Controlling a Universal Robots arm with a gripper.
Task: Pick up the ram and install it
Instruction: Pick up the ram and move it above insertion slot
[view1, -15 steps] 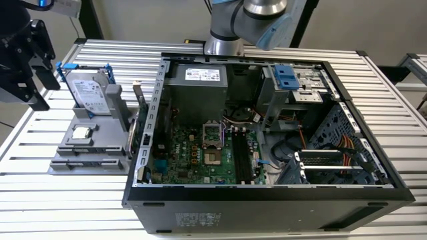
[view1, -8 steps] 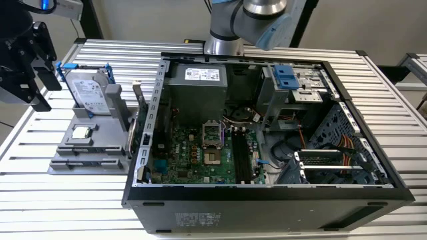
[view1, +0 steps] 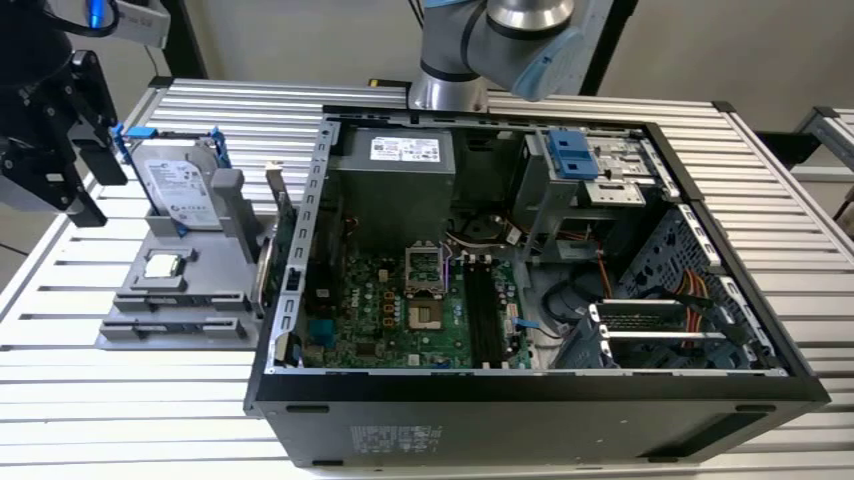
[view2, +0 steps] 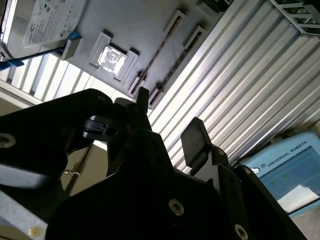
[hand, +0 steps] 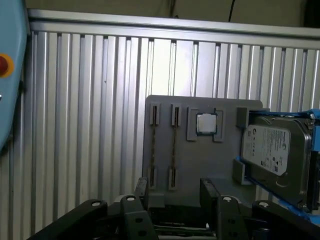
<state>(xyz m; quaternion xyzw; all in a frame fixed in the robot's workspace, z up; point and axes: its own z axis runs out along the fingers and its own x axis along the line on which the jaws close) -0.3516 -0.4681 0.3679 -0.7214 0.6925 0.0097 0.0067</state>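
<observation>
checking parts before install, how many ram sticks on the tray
2. One ram stick stands on edge beside the chip, the second ram stick just beyond it, both in the gray tray.

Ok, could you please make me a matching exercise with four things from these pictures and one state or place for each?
Things:
1. ram
2. processor chip
3. hard drive
4. gripper

States or places:
A. open, holding nothing
B. flat in a square recess
C. fitted with a blue bracket
D. on edge in the narrow slots of the grey holder

Pairs: 1-D, 2-B, 3-C, 4-A
</observation>
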